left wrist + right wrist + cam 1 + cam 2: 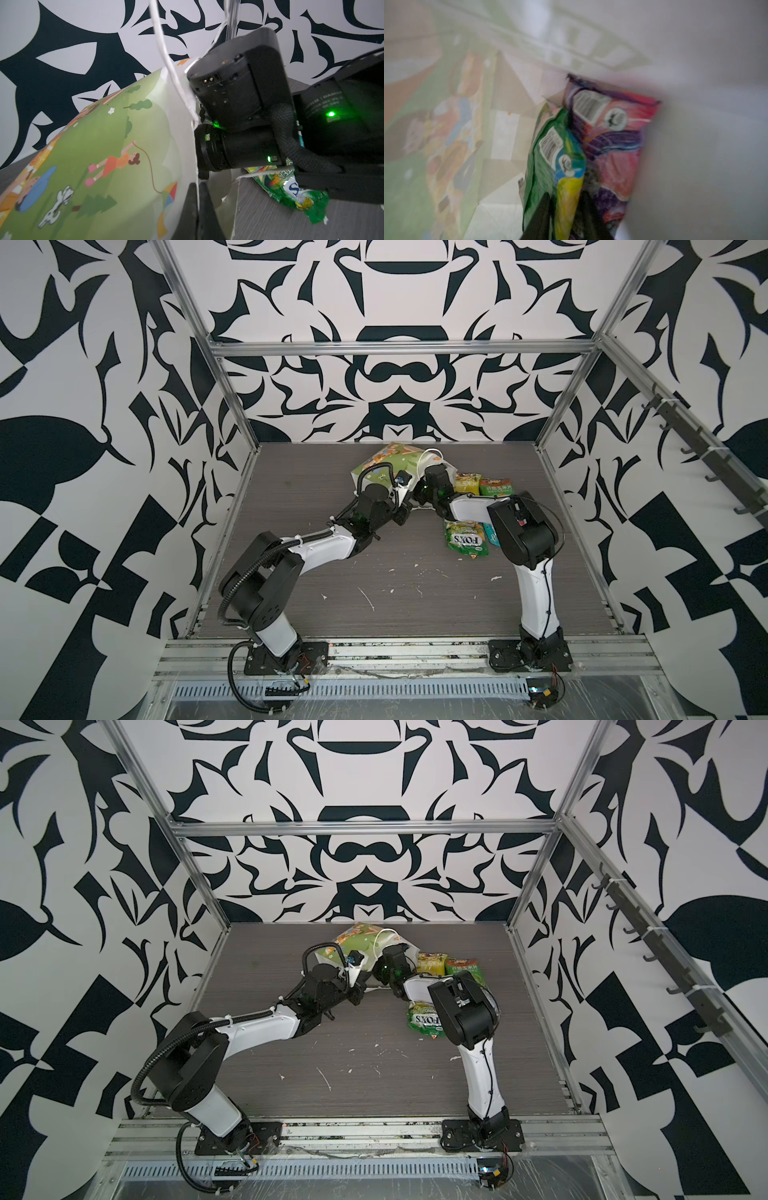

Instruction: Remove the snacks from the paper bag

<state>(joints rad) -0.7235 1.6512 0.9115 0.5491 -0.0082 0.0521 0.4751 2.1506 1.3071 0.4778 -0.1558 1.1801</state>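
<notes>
Paper bag [386,458], two snacks [550,166] inside

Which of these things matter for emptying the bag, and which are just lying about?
Job:
paper bag; green packet and purple packet inside it; FOX'S packet, teal packet, yellow packet, second green packet outside; left pincer; right pincer.

Lying about:
white scraps; hook rail.

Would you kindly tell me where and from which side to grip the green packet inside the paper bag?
Reach into the paper bag through its mouth and pinch the green packet by its near end: it seemingly stands on edge, thin end facing the right gripper.
</notes>
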